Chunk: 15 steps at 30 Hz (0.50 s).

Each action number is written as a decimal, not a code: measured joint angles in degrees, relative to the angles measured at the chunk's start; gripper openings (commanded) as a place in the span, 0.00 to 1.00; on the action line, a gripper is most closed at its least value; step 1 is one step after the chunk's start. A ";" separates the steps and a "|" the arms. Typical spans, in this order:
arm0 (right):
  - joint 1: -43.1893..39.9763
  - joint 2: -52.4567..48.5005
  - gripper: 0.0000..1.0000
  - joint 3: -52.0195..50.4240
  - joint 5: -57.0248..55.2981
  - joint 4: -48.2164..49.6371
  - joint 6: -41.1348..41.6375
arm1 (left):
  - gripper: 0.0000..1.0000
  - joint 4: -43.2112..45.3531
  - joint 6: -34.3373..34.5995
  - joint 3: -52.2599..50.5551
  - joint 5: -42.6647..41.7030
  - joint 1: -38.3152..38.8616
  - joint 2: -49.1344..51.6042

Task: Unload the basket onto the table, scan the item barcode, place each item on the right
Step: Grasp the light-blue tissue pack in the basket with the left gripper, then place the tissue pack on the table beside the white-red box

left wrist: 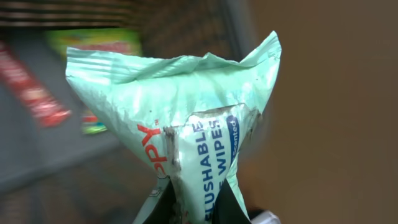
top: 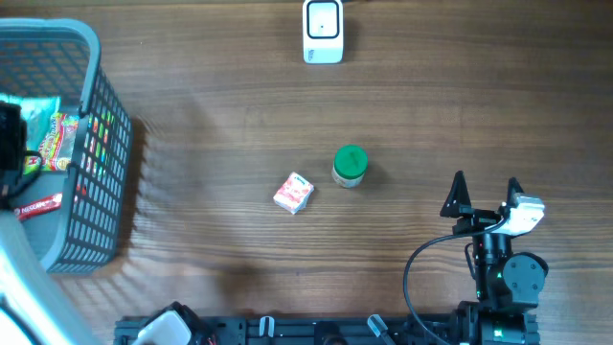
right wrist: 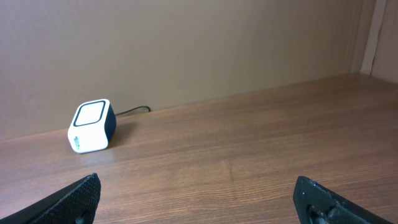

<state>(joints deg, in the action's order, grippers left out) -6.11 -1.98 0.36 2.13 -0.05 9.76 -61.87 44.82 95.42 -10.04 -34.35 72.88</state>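
Observation:
A mint-green pack of flushable wipes (left wrist: pixel 186 106) fills the left wrist view, and my left gripper (left wrist: pixel 198 200) is shut on its lower edge. The pack hangs above the grey basket (top: pixel 96 144), where the left arm (top: pixel 10 153) reaches in at the far left. No barcode shows on the side facing the camera. The white scanner (top: pixel 323 31) stands at the far middle of the table, also visible as the scanner (right wrist: pixel 91 126) in the right wrist view. My right gripper (top: pixel 484 192) rests open at the near right, with nothing between its jaws (right wrist: pixel 199 199).
A small pink-and-white box (top: pixel 293 193) and a green-lidded jar (top: pixel 350 165) sit mid-table. The basket holds colourful packets (top: pixel 59 134) and a red packet (top: pixel 38 204). A black cable loops beside the right arm base (top: pixel 421 264).

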 measured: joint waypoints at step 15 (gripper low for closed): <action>0.00 0.00 1.00 0.00 0.00 0.00 0.00 | 0.04 11.19 31.93 -32.96 16.39 57.16 14.99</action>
<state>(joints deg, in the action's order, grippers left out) -6.11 -1.98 0.36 2.13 -0.05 9.76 -50.68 76.75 62.46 6.35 22.81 87.88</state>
